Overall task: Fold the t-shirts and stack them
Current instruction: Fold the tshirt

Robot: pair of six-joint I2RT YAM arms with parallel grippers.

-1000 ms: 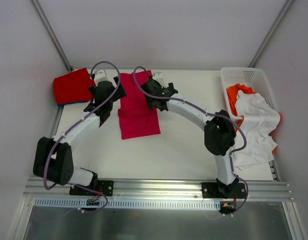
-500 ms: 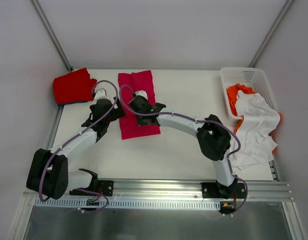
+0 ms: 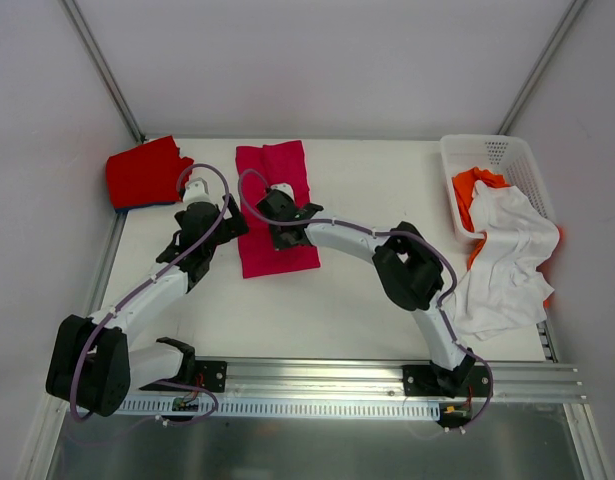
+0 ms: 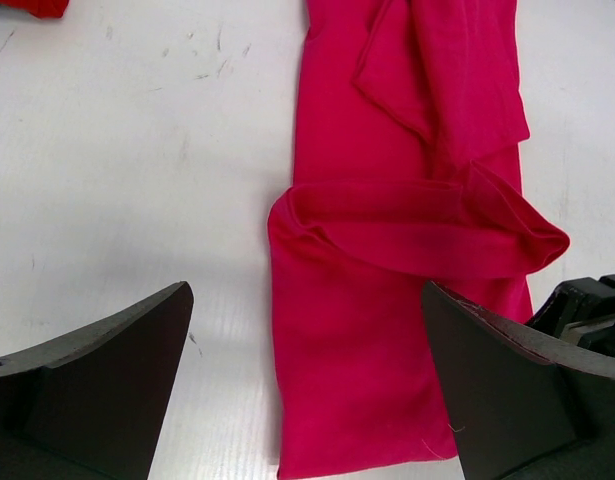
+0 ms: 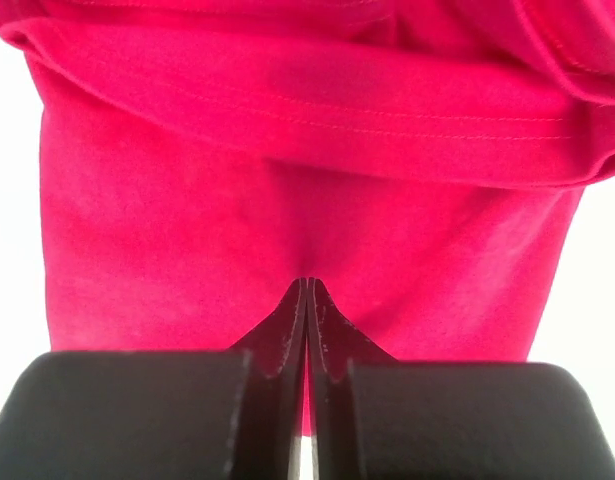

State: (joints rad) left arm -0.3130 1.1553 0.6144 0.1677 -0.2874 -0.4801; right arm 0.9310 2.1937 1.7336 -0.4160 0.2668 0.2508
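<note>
Between red t-shirt (image 3: 142, 172) and basket (image 3: 500, 151) lies the crimson-pink t-shirt (image 3: 273, 166).

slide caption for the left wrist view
Open left gripper above the partly folded crimson-pink t-shirt on the white table

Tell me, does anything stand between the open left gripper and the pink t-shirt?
Nothing visible does. In the left wrist view the crimson-pink t-shirt lies straight ahead of the open left gripper, with mostly bare table beside it. The right gripper, shut, is over the cloth, off to the right.
</note>
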